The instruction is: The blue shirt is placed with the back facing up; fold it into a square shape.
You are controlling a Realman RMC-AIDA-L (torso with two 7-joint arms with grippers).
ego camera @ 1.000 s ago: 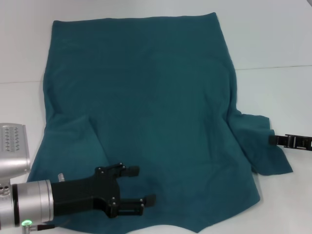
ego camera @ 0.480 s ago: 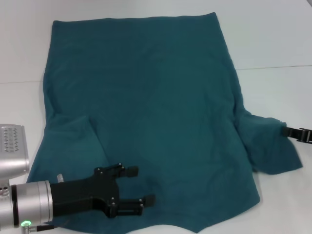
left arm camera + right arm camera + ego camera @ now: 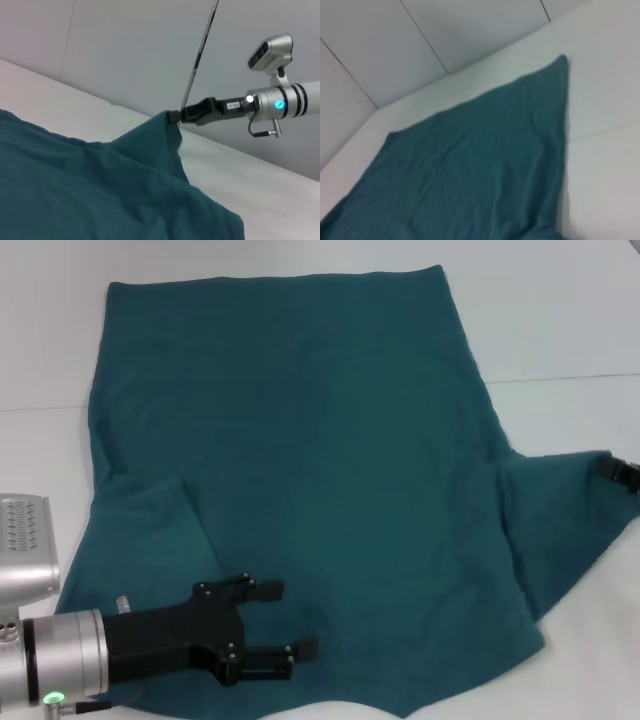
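Observation:
The blue shirt [image 3: 300, 440] lies spread flat on the white table [image 3: 560, 330], hem at the far side. My left gripper [image 3: 290, 620] hovers open over the shirt's near left part, nothing between its fingers. At the right edge of the head view my right gripper [image 3: 620, 470] is shut on the tip of the right sleeve [image 3: 560, 510], which is drawn out sideways and taut. The left wrist view shows that same gripper [image 3: 176, 116] pinching the lifted sleeve corner. A diagonal fold [image 3: 190, 510] runs across the shirt's left side. In the right wrist view the shirt [image 3: 470, 165], table and wall show.
A seam [image 3: 560, 377] crosses the table top at mid-height. My left arm's silver wrist and its camera block [image 3: 25, 540] sit at the near left corner. Bare table lies to the right of and beyond the shirt. A panelled wall [image 3: 125, 50] stands behind.
My right gripper has moved right and slightly away, pulling the crumpled right sleeve out into a flat, stretched triangle. The left gripper has stayed in place.

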